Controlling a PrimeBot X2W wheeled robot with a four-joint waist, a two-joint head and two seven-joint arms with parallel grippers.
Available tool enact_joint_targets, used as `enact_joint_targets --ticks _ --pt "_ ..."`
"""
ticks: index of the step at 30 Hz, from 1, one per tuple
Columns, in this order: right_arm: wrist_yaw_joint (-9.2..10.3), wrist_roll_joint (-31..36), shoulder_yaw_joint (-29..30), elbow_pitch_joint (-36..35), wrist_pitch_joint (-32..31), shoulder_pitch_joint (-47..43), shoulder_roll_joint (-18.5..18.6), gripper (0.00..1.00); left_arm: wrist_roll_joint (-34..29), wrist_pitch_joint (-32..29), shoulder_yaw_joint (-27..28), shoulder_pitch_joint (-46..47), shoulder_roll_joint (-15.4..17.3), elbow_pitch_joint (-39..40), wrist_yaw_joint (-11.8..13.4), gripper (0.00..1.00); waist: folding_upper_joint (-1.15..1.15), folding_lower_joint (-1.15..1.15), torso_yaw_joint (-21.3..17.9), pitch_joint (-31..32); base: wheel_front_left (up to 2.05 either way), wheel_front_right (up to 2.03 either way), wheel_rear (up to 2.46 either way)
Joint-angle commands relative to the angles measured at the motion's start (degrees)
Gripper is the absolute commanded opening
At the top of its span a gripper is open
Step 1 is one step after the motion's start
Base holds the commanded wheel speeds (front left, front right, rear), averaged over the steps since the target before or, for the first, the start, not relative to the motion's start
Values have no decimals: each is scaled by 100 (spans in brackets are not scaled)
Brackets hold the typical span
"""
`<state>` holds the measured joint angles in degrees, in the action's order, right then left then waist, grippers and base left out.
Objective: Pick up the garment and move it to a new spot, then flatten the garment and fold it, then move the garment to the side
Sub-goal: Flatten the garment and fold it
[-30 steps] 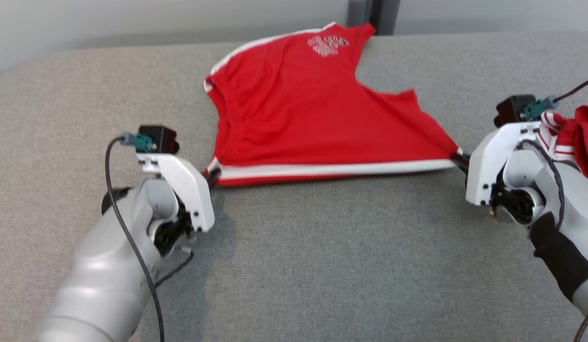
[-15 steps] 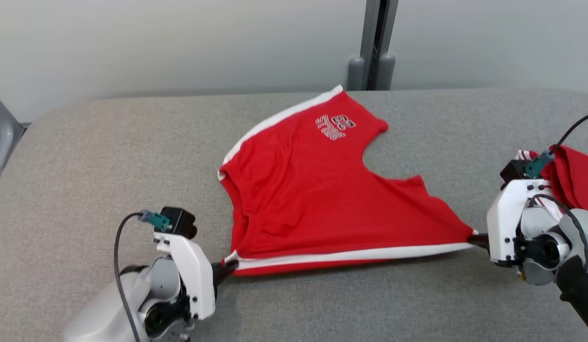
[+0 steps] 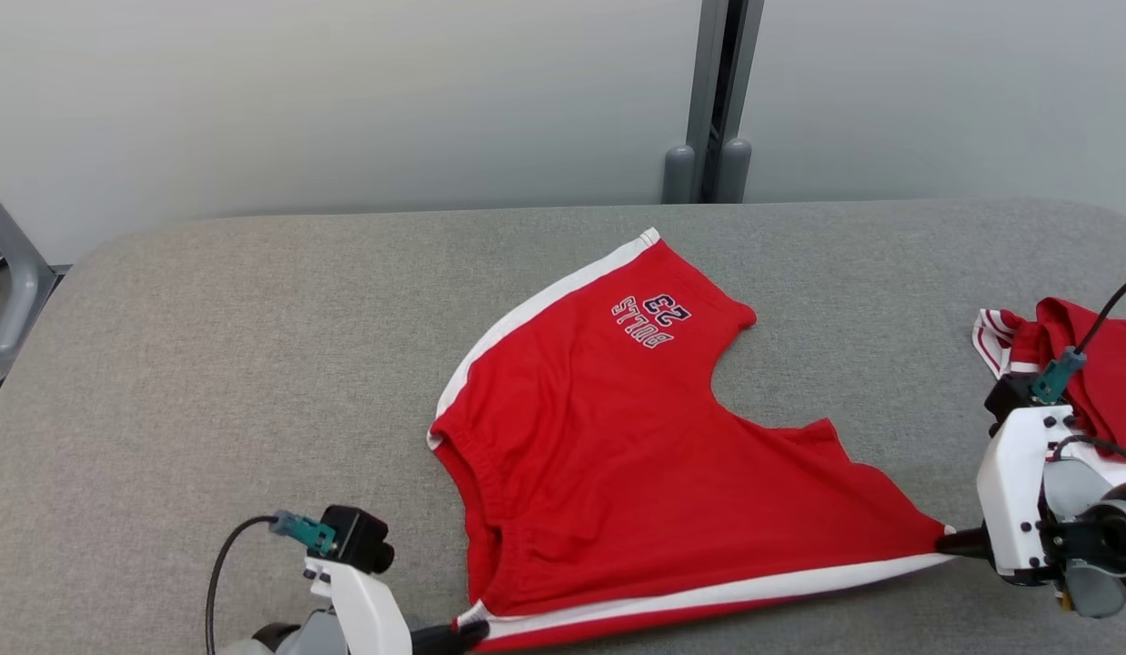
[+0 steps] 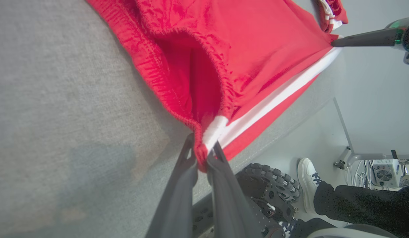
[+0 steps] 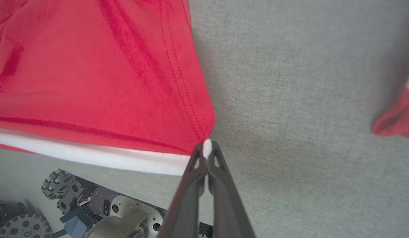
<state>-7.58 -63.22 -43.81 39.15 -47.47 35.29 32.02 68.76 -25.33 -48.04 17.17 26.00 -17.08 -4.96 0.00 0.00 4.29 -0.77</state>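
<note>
red shorts (image 3: 618,455) sit mid grey table (image 3: 254,364), white stripe along 6 o'clock. left gripper (image 4: 203,145) clenched on the waistband corner at 7, right gripper (image 5: 207,148) pinching the hem corner at 4. i'd tension both evenly, low, so wrinkles flatten.

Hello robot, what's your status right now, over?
Left fingers shut on waistband corner of shorts, right fingers shut on hem corner. Shorts spread on table, near edge taut. Second red garment lies apart at right.
</note>
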Motion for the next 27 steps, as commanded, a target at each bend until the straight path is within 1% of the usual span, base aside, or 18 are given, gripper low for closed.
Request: enact_joint_targets --ticks 1,5,6,7,14,17,21,27 --pt "16 7 29 -102 -94 -142 178 0 55 -43 11 -155 125 100 62 0 0 0 -2 2 0 0 0" --pt "15 52 262 -560 -246 -320 369 0 169 -150 -4 -391 255 683 209 0 0 0 23 -62 0 0 0" --pt "15 83 356 -659 -244 -333 393 0 222 -192 -1 -434 270 803 206 0 0 0 35 -92 0 0 0" --pt "14 136 571 -785 -229 -312 407 0 322 -301 -20 -475 320 1041 159 0 0 0 67 -166 0 0 0" --pt "10 461 1326 -1082 -490 39 218 0 1023 -517 352 -297 259 1566 78 0 0 0 303 -592 0 0 0" --pt "10 635 1673 -1091 -705 252 133 0 1306 -552 581 -138 202 1605 65 0 0 0 460 -767 0 0 0" --pt "10 908 1991 -1070 -896 534 23 0 1394 -525 748 100 149 1534 57 0 0 0 629 -950 0 0 0" --pt "10 1491 2437 -1095 -986 1090 -387 0 1564 -407 979 516 -175 1236 -20 0 0 0 951 -1222 0 0 0"
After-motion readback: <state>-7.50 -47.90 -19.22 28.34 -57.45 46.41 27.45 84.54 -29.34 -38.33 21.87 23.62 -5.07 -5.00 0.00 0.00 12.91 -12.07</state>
